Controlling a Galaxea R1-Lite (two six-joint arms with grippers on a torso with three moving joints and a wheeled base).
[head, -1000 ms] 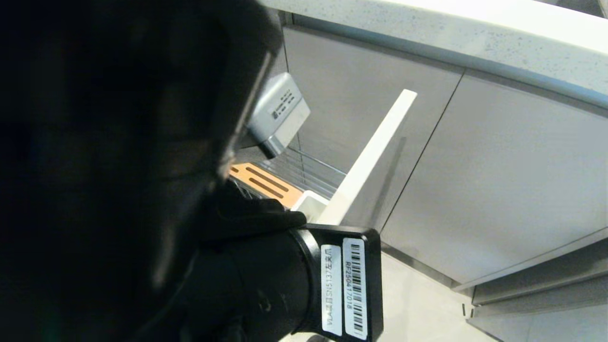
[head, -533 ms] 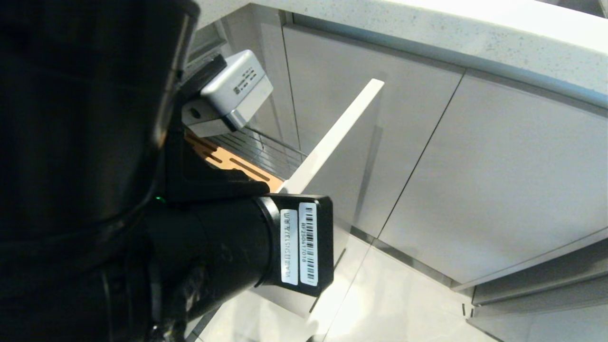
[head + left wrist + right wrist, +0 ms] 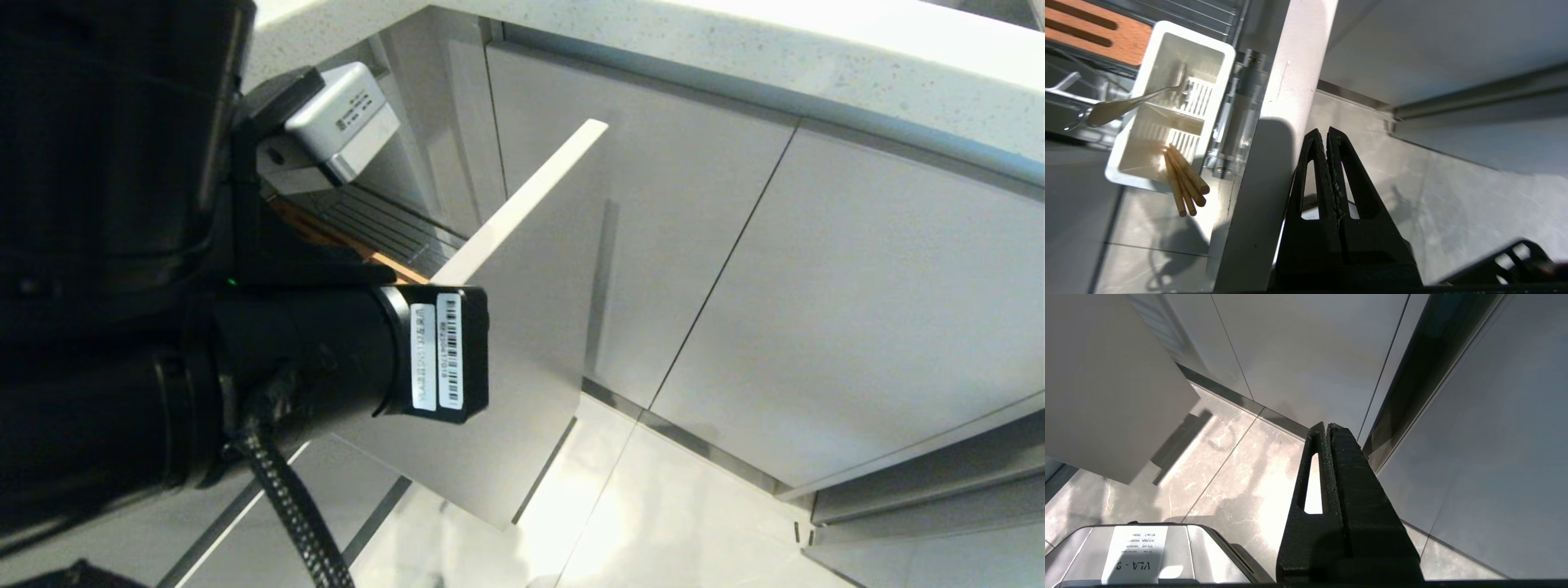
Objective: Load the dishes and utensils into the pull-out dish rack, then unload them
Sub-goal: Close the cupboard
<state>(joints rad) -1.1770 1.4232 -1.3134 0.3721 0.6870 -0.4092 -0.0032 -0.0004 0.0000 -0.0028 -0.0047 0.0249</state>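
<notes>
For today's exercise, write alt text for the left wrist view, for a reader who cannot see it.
The left hand, shut and empty, sits beside the pull-out dish rack's grey front panel. Behind the panel, a white caddy holds wooden chopsticks and a silver spoon.

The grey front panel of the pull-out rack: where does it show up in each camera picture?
Head view: grey front panel, centre, white top edge slanting up.
Left wrist view: pale band beside the white caddy.
Right wrist view: big grey slab at one corner.
Shared landmark: pale floor tiles.
</notes>
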